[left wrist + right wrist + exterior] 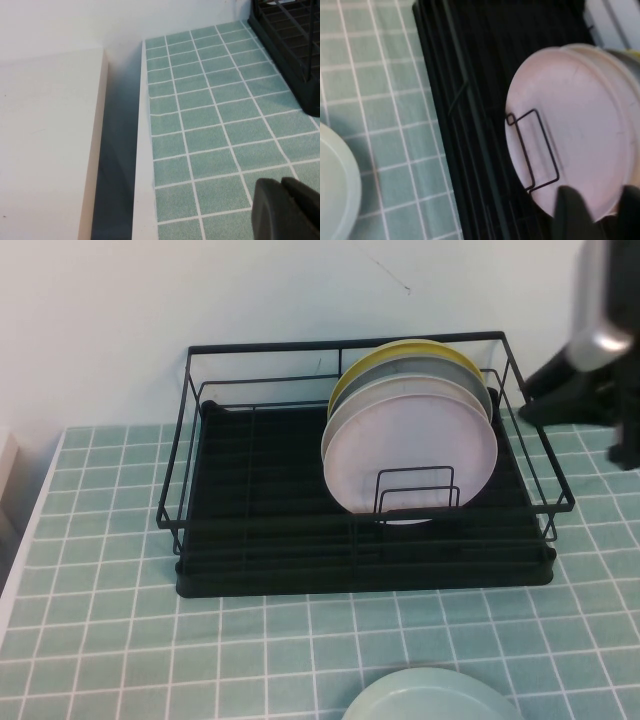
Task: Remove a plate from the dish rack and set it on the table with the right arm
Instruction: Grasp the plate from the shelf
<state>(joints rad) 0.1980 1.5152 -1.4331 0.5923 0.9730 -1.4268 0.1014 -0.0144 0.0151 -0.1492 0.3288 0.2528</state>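
The black wire dish rack [360,540] stands on the mint-green tiled table [100,640], toward its far side, against a pale wall. Inside the rack, in its right half, several plates stand on edge, leaning back one behind another. The pale pink plate [410,452] is the nearest of the stack, facing the near side, with two small upright wire dividers [415,495] crossing its lower part. Behind it stand a white-grey plate [440,375] and, farthest back, a yellow-rimmed plate [385,355]. The left half of the rack holds nothing but the black drip tray.

On the near edge of the table, right of centre, lies a pale green plate [430,695], only partly in view.

The right pincer [597,212] hovers over the right side of the rack, its two dark fingers parted and holding nothing, with the pink plate's rim showing between them; whether they touch the plate cannot be told.

The left pincer [285,210] is held well above the table's left part, near the table edge and well apart from the rack. Its fingers are closed.
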